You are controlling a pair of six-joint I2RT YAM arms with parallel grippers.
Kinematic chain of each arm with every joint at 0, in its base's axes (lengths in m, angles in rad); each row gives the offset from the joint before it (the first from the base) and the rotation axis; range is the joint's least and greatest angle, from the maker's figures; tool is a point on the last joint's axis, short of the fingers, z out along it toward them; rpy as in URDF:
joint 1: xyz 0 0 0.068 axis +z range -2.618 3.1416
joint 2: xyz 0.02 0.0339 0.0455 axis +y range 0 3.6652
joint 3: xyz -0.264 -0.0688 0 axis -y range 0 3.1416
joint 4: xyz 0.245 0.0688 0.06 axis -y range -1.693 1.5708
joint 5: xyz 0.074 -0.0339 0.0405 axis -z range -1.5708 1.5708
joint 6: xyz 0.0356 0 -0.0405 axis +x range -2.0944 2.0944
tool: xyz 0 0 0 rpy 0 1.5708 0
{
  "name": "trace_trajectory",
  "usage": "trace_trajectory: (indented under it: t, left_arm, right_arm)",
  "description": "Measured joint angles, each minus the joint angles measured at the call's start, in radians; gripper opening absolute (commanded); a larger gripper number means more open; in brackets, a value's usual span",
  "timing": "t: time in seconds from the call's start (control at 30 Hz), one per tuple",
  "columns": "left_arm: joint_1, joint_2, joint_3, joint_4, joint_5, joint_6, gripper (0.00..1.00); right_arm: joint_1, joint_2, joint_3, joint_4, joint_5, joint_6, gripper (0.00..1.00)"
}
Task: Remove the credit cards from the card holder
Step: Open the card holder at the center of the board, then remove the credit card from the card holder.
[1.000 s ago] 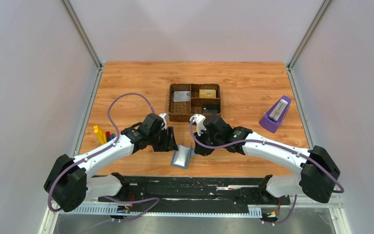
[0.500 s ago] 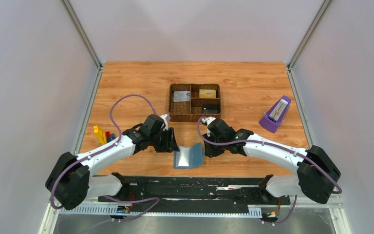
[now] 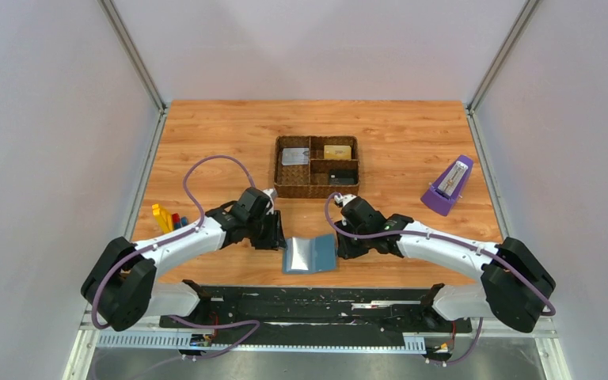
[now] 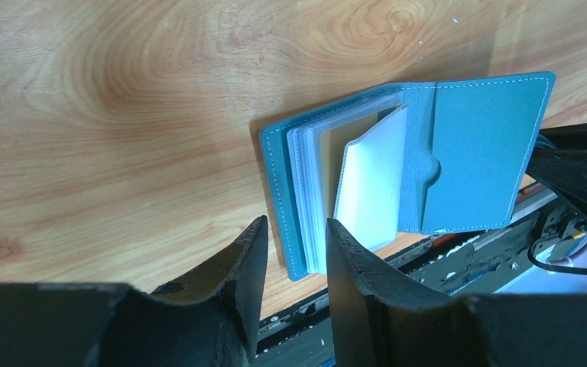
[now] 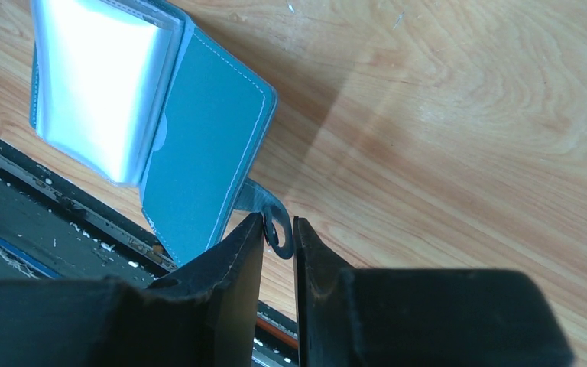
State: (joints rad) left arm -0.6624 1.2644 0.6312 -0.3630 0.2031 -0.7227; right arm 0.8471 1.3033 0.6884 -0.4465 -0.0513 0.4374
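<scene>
Left wrist: card (image 4: 342, 140) in holder (image 4: 478, 149)

A wood-grain tabletop (image 3: 206, 142) carries a brown woven divided tray (image 3: 278, 168) near its middle, a purple metronome (image 3: 448, 186) standing well apart toward the right edge, and yellow (image 3: 161, 218) and red (image 3: 176, 220) toy blocks lying together by the left edge.

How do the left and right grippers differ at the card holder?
The left gripper stands open at the card holder's left edge; the right gripper is nearly closed around a small tab on its right edge. Left is by the clear sleeves, right by the plain cover. Both hang low over the table.
</scene>
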Motion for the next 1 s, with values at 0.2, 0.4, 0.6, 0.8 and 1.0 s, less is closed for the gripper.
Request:
trace_trajectory:
  t: [0.2,0.4,0.6,0.8,1.0]
  left_arm:
    - [0.000,0.038,0.000,0.031,0.047,0.005,0.38]
    - [0.000,0.053,0.000,0.049,0.053,0.007,0.36]
    - [0.000,0.082,0.000,0.046,0.039,0.017,0.34]
    - [0.000,0.116,0.006,0.053,0.043,0.026,0.32]
    - [0.000,0.131,0.026,0.063,0.056,0.034,0.29]
  right_arm:
    - [0.000,-0.014,-0.003,0.010,-0.002,0.008,0.22]
    - [0.000,-0.015,-0.004,0.018,-0.002,0.010,0.22]
    - [0.000,-0.015,-0.005,0.019,-0.002,0.010,0.22]
    - [0.000,-0.015,-0.005,0.019,-0.002,0.010,0.22]
    - [0.000,-0.028,-0.006,0.021,-0.001,0.010,0.22]
